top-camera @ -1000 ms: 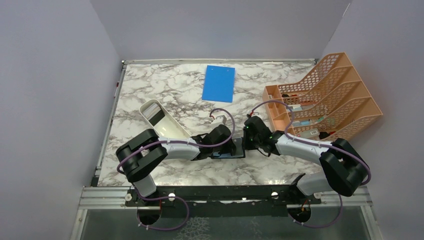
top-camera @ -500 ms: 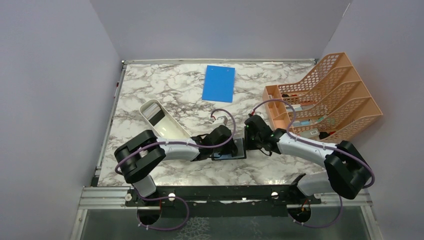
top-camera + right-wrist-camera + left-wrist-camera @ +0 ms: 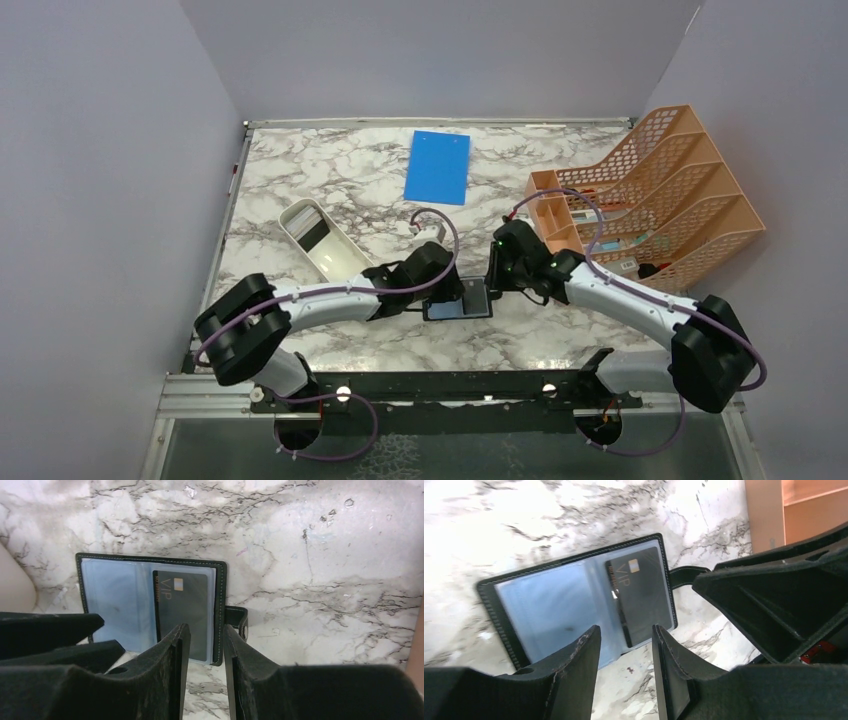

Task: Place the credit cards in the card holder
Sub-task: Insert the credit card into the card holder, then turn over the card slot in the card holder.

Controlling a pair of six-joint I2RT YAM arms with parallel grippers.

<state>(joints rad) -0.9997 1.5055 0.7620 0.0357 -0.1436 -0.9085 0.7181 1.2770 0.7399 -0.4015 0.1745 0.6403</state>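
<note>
hovering at the open card holder (image 3: 461, 300) edge, left hand (image 3: 624, 639), right hand (image 3: 206, 636), both slightly parted, empty, credit card (image 3: 640, 597) pocketed

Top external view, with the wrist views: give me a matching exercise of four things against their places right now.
Things:
1. black folding card holder
2. dark VIP card
3. flat blue rectangular board
4. orange mesh rack

Places:
A. far centre of the marble table
B. right side of the table
C. lying open, near centre of the table
D. tucked inside the holder

Pairs: 1-C, 2-D, 3-A, 4-B
</note>
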